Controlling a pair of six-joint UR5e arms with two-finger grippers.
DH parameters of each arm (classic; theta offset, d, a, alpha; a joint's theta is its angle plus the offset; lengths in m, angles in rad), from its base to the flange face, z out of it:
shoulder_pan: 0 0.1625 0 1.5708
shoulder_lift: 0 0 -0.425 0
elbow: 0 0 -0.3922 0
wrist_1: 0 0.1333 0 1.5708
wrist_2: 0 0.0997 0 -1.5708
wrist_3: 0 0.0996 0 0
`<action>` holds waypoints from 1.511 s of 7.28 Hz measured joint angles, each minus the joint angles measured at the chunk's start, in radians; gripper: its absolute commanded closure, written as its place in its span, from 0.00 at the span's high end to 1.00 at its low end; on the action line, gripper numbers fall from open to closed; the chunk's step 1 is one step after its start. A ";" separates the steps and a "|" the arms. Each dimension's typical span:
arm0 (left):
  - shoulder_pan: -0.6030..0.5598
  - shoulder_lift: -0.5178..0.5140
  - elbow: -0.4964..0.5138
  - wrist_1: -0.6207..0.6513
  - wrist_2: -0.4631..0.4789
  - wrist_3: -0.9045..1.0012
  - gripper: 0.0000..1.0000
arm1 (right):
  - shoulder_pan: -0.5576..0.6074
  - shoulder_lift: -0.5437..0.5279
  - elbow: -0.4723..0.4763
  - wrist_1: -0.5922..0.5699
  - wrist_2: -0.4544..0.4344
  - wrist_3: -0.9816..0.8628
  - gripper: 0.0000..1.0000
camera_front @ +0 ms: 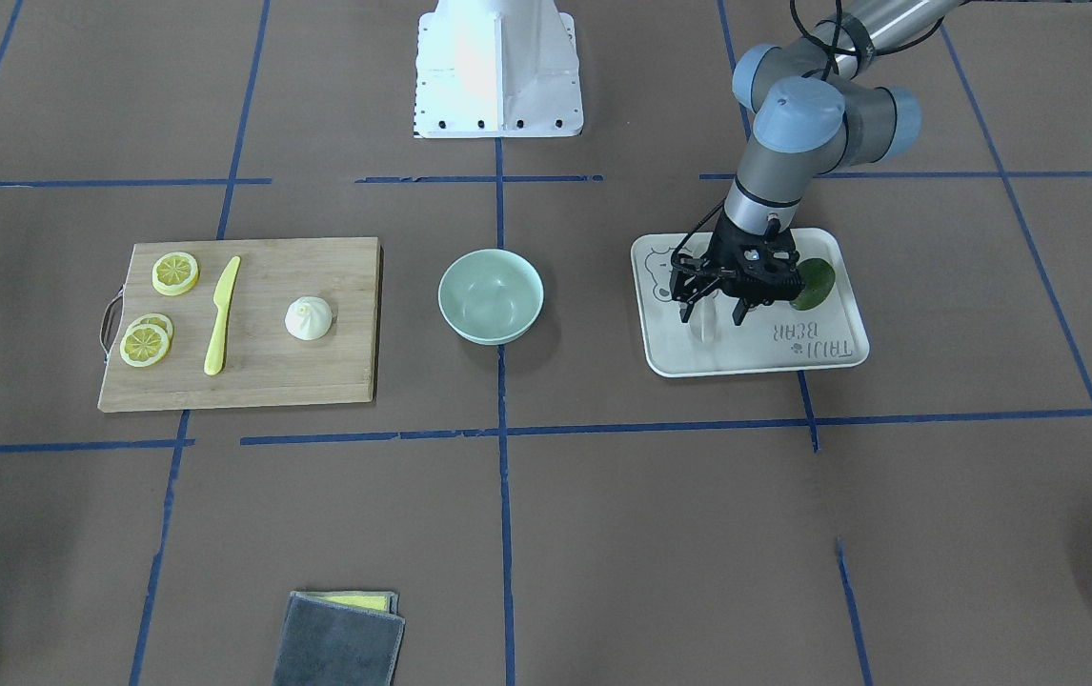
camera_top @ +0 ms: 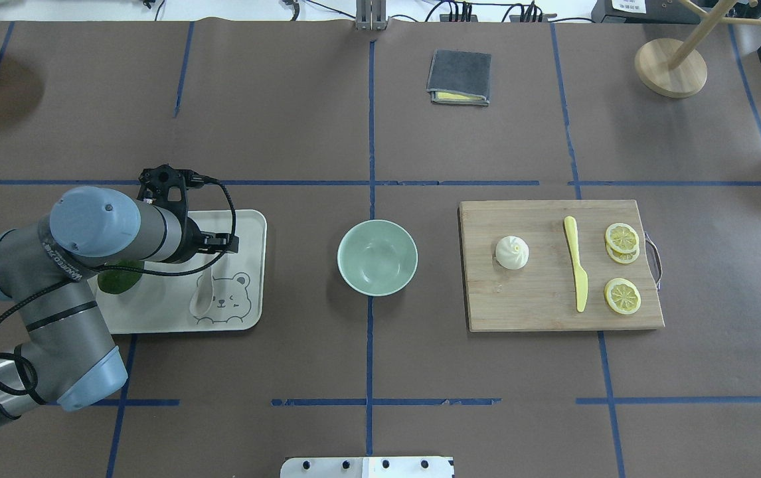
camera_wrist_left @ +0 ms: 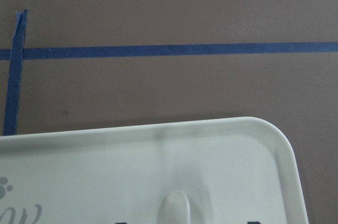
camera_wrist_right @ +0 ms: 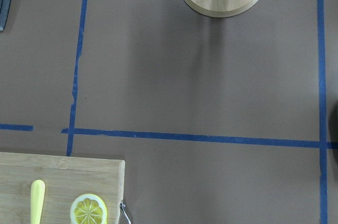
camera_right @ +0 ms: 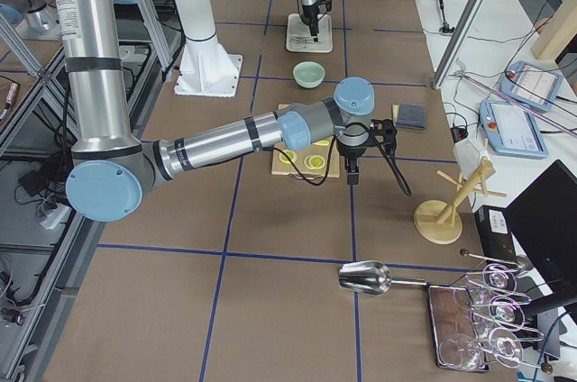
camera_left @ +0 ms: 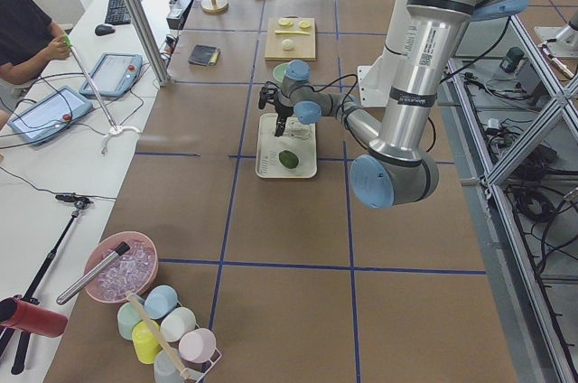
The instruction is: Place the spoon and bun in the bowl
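- Hovering left gripper (camera_front: pixel 713 312) over the white tray (camera_front: pixel 756 360), on the robot's left side of the bowl (camera_front: pixel 494 332).
- Holding its fingers released and spread apart, straddling the spoon (camera_front: pixel 703 330); contact not discernible.
- Finding the spoon lying flat on that tray, well apart from the bowl, with an avocado (camera_front: pixel 815 283) lying farther from the bowl.
- Finding the bun (camera_front: pixel 308 318) sitting on the cutting board (camera_front: pixel 317 381), on the bowl's opposite side.
- Showing right gripper (camera_right: pixel 350 168) beyond that board from the bowl; clenched or released, cannot tell.
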 measured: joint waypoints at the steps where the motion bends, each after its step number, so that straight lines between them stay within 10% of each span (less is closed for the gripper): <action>1: 0.001 0.001 0.000 0.001 -0.003 0.000 0.68 | -0.004 0.003 0.001 0.000 0.000 0.006 1.00; 6: 0.015 0.009 -0.007 0.009 -0.007 -0.001 0.56 | -0.061 0.013 0.044 0.000 -0.007 0.111 1.00; 11: 0.022 0.013 -0.006 0.016 -0.020 -0.001 0.12 | -0.190 0.084 0.088 0.000 -0.038 0.315 1.00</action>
